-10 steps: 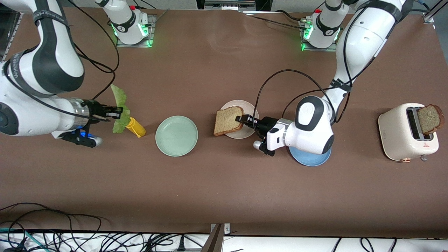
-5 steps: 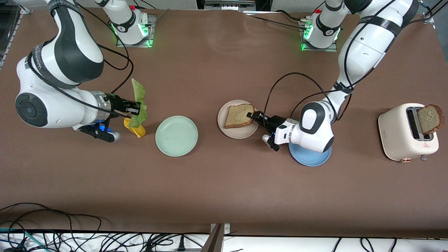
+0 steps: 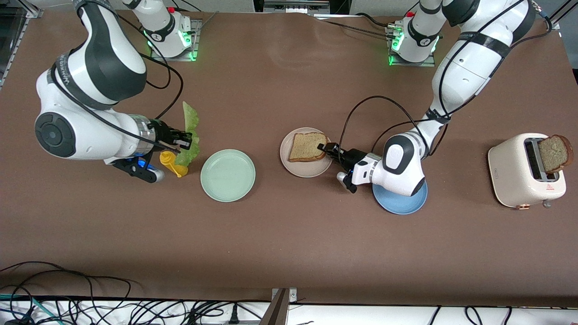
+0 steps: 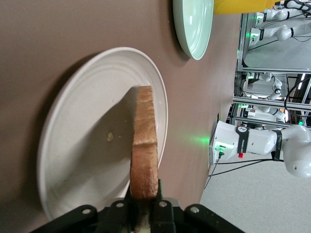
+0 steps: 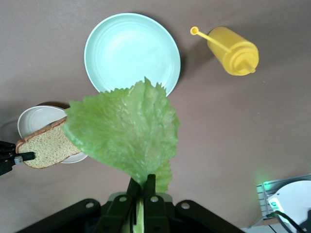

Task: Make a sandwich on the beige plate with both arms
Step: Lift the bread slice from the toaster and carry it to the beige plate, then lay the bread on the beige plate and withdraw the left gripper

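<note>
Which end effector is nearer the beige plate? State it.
Left. The left end effector is at the beige plate, shut on a bread slice over it. The right end effector holds lettuce above the yellow bottle.

You see brown table (image 3: 289,234), plain, no pattern. Beige plate (image 3: 311,170) pale pinkish; bread slice (image 3: 306,146) on it speckled brown, darker crust. Lettuce leaf (image 3: 189,135) bright green, veined, crinkly. Squeeze bottle (image 3: 174,164) yellow all over. Mint-green plate (image 3: 228,175) with faint rings. Blue plate (image 3: 402,203) plain. Toaster (image 3: 526,170) cream, copper-toned knob; second bread slice (image 3: 554,153) in it same brown. Your arms white with black joints; left gripper (image 3: 324,149) black, right gripper (image 3: 183,141) black.
</note>
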### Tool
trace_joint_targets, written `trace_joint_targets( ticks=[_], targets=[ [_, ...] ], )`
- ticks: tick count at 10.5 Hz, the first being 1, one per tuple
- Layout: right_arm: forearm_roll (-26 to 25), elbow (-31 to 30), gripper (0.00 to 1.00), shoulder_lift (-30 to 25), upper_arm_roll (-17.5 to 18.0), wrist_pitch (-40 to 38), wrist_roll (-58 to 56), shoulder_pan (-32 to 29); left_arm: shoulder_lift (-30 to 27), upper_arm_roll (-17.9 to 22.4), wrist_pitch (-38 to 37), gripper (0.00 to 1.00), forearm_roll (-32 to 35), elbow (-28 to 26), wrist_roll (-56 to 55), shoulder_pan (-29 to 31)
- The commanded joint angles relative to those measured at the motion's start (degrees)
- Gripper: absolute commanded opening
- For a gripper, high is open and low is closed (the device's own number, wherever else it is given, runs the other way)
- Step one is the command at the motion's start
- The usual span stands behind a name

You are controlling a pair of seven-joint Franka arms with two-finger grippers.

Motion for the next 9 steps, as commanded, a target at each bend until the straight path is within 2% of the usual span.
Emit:
trace_joint_targets(
  ticks=[1,4,7,9],
  targets=[
    [-0.66,0.10,0.00,-0.62,0.34,1.11,2.79,0.92,-1.09,0.45,-0.24,1.00,-1.55,0.54,1.38,1.75],
    [-0.75,0.10,0.00,-0.53,0.25,4.71,7.97,3.73,-5.83,1.86,-0.41,1.00,9.83,1.60,-0.98,3.06],
    [-0.84,0.10,0.00,-0.18,0.25,7.09,12.19,6.37,-12.77,2.13,-1.99,1.00,22.58,1.60,-11.50,3.42],
    [-0.84,0.10,0.00,0.26,0.16,9.72,15.18,8.12,-16.72,2.30,-2.43,1.00,28.30,1.69,-16.70,3.51]
  ],
)
